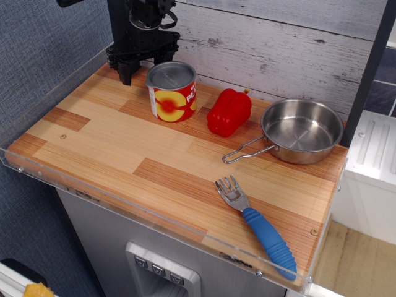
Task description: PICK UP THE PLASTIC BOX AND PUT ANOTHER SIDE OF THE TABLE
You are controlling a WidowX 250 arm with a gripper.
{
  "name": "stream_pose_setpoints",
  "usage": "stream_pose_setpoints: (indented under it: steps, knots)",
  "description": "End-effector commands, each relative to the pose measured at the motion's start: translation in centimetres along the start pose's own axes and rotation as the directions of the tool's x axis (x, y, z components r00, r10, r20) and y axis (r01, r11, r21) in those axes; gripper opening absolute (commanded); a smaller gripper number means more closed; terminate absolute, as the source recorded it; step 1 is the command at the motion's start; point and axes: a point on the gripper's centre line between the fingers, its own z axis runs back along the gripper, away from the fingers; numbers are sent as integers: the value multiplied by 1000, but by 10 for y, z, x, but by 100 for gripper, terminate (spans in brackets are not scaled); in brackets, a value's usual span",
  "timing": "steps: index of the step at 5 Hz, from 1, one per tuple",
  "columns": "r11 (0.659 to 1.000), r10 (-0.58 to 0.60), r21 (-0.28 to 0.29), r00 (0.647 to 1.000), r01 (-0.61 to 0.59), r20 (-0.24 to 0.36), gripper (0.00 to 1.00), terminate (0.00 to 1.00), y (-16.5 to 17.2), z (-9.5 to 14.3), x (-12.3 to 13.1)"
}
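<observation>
my gripper (141, 67) hangs at the back left of the table (111, 145), fingers spread apart and holding nothing. the can (172, 91) stands upright just to its right, near the red pepper (229, 111) and apart from it.

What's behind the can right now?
Behind the can, to its back-left, stands the black pincer, with the grey plank wall beyond. The tabletop strip directly behind the can is hidden by it.
</observation>
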Motion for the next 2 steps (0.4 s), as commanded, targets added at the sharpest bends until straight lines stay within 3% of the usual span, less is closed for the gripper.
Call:
stream_pose_setpoints:
  steps: [1, 2]
  knots:
    - [997, -51, -61, 997, 54, 54, 100, 0, 4, 25, 16]
    - [993, -69, -89, 997, 73, 40, 100, 0, -6, 31, 3]
